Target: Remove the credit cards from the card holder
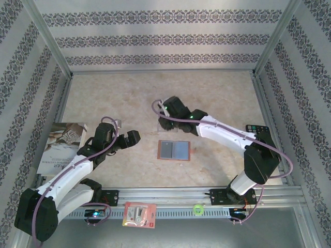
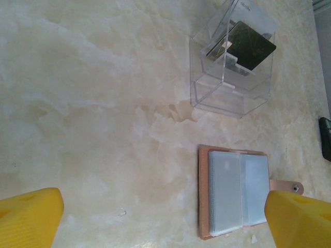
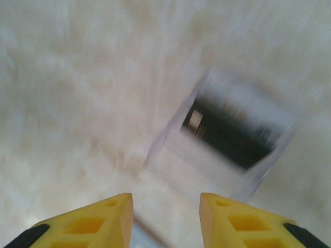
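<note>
- Cards seem tucked in the grey-blue sleeves of the open card holder, lying flat mid-table.
- Likely light, stiff and slick; pinch an exposed edge.
- Left gripper: fingers wide apart, empty, near the holder.
- Right gripper: fingers parted, empty, over a clear box.

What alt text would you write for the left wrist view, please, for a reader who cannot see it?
An open reddish-brown card holder with a grey-blue inner panel lies flat on a pale marbled table, at lower right. Above it stands a clear plastic box holding a dark card. The left gripper shows its yellow fingers wide apart at the bottom corners.
</note>
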